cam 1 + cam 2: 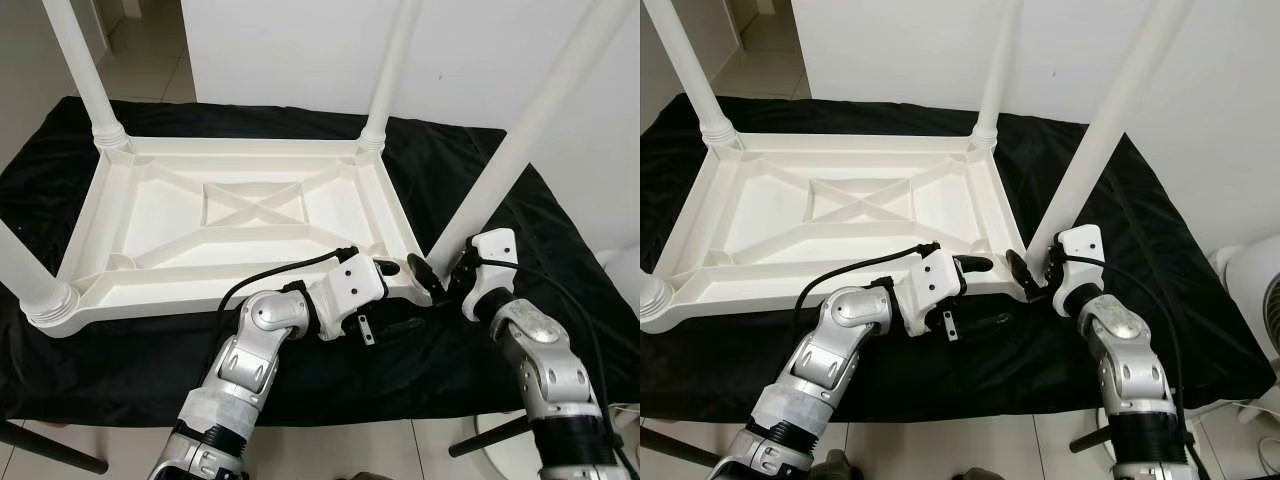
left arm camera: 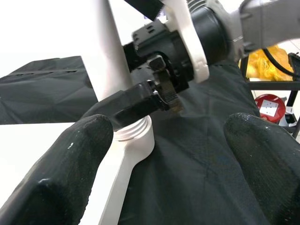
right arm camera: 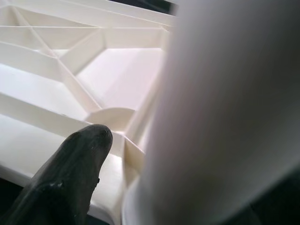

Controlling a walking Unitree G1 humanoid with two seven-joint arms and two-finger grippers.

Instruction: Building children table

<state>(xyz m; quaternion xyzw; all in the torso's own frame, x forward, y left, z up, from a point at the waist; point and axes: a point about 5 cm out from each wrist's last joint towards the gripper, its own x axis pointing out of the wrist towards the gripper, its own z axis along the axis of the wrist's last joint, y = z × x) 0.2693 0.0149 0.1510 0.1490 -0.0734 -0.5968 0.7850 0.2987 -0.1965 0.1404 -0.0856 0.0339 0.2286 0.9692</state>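
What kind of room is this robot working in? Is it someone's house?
Probably a room in a home, used as a spot for putting furniture together. A white plastic table lies upside down on a black cloth spread over another table on a pale tiled floor, beside a plain white wall. A white fan stands nearby.

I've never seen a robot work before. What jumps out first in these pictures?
A white plastic children's table lies upside down on a black cloth, its round white legs pointing up. At its near right corner, the right end effector grips the base of the fourth leg, while the left end effector waits open beside it.
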